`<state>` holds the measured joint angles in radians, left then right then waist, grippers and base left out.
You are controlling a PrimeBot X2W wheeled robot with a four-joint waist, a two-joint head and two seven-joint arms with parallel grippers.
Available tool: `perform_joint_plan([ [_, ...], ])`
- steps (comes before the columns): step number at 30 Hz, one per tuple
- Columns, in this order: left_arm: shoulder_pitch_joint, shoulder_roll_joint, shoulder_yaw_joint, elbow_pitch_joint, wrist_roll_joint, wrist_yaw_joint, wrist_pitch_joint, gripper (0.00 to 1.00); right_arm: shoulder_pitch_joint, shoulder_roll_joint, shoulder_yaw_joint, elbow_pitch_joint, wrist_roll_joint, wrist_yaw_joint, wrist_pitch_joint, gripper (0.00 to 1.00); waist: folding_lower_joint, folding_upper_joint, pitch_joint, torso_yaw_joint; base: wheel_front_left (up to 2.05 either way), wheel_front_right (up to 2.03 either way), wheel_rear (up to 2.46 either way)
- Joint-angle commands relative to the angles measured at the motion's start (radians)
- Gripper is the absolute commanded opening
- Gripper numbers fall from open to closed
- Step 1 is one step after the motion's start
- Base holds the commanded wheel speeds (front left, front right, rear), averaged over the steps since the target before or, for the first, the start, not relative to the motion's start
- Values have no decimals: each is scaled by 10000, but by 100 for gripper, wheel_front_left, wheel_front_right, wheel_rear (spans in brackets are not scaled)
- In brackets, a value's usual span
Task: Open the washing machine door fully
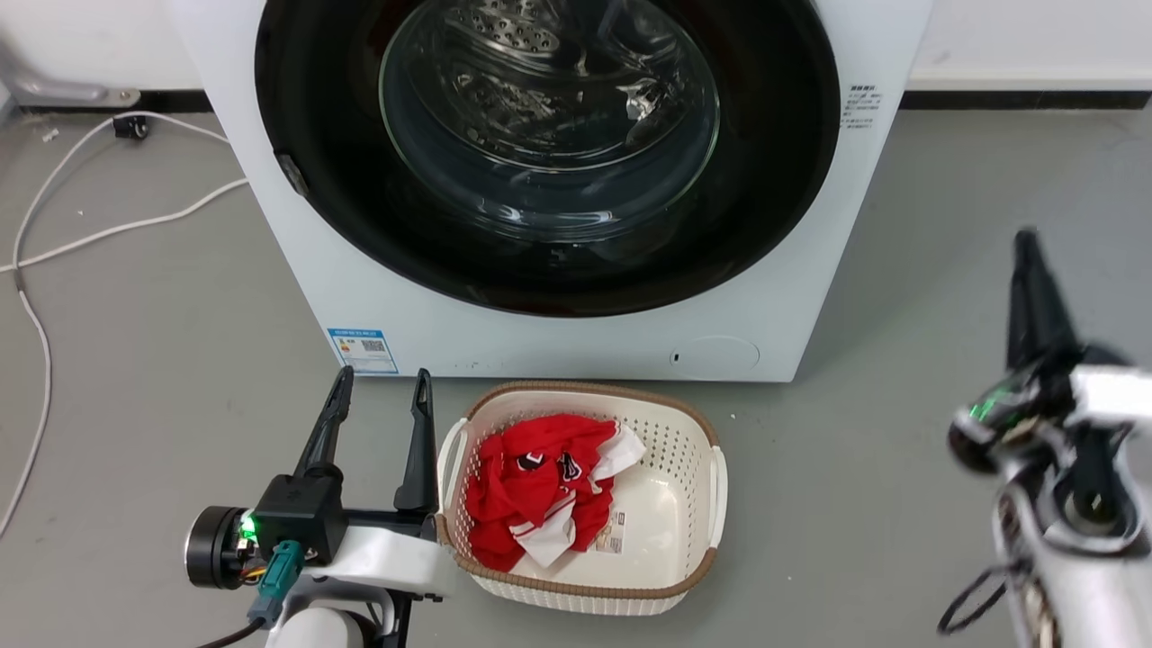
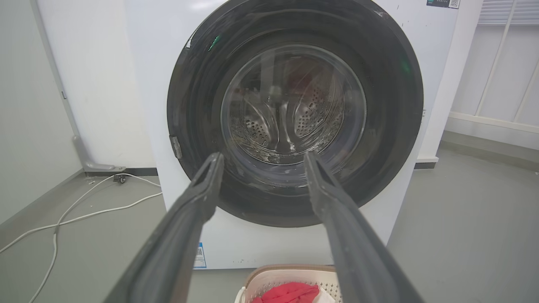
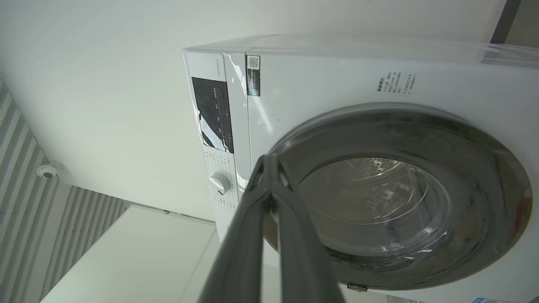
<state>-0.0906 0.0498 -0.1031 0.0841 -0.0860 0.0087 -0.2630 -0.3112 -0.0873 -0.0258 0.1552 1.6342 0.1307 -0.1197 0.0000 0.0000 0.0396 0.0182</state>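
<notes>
Door [image 1: 774, 180] sits shut, flush in the washer [image 1: 558, 346] front, ahead of both arms. Left gripper [image 1: 382, 382] low beside the basket [image 1: 594, 389], fingers apart, aimed at the door. Right gripper [image 1: 1025, 241] off to the right, rolled sideways, fingers together

Washing machine door [image 1: 549, 153] cropped at top, right pincer [image 1: 1027, 250] blurred

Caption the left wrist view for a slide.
Open left gripper faces the closed washing machine door, laundry basket below.
</notes>
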Motion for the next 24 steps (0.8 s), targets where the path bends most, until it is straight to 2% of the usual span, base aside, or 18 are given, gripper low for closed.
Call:
perform_joint_plan([
  [1,-86,9,-11,-48,-84,17,-27,100,-426,-124,-90,164,181,0,84,0,0,0,118,31,0,0,0],
  [5,-282,9,-32,-172,-144,64,-27,100,-1976,-709,-140,1284,362,0,351,0,0,0,489,99,0,0,0],
  [11,-699,7,-191,-296,-289,103,-27,100,-4449,-1464,376,3201,59,0,855,0,0,0,1115,319,0,0,0],
  [19,-1388,7,-450,-420,-427,174,-27,100,-8016,-2437,1341,5837,-957,0,1855,0,0,0,1965,674,0,0,0],
  [24,-1707,7,-573,-510,-558,241,-26,100,-9838,-2761,2141,7225,-1793,0,2859,0,0,0,2386,867,0,0,0],
])
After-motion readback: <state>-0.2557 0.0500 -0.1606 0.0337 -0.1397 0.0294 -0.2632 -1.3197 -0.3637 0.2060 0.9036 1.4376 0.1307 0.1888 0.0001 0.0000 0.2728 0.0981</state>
